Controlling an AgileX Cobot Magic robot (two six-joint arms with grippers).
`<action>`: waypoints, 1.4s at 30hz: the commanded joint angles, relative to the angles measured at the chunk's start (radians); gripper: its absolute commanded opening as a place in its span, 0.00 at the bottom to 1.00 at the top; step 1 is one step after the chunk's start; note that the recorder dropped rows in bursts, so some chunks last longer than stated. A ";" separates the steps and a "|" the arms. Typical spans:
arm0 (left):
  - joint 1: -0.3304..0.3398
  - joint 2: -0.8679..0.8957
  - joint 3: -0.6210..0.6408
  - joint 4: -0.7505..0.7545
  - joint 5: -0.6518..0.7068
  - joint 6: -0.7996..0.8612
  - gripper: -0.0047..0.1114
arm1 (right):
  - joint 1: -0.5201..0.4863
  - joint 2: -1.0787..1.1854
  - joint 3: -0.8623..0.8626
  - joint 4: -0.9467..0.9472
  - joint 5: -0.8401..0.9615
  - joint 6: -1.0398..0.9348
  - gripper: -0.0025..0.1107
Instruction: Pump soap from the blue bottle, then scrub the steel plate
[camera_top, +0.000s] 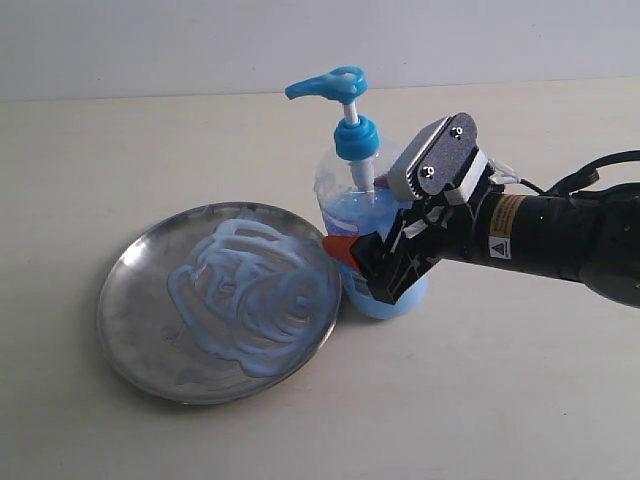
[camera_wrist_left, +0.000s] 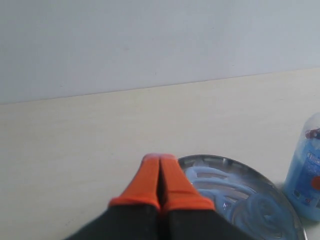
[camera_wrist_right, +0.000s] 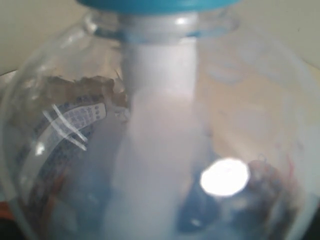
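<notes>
The blue bottle stands upright just right of the steel plate, its blue pump head raised. Pale blue soap lies in swirls over the plate's middle. My right gripper reaches in from the right and clasps the middle of the bottle's body, with one orange fingertip against the plate-facing side. The bottle fills the right wrist view and hides the fingers. My left gripper is shut with nothing between its orange tips. It hovers near the plate, with the bottle beyond.
The plate and bottle rest on a pale cream table with a light wall behind. The right arm's black body and cable stretch over the table's right side. The left arm is outside the exterior view.
</notes>
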 joint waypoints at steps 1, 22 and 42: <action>-0.005 0.006 -0.010 0.009 -0.003 0.000 0.04 | -0.002 -0.004 -0.014 0.004 -0.067 -0.008 0.02; -0.005 0.018 -0.010 -0.074 -0.058 0.000 0.04 | -0.002 -0.004 -0.014 -0.002 -0.045 -0.008 0.02; -0.005 0.592 -0.514 -0.698 0.376 0.489 0.04 | -0.002 -0.004 -0.014 -0.002 -0.042 -0.008 0.02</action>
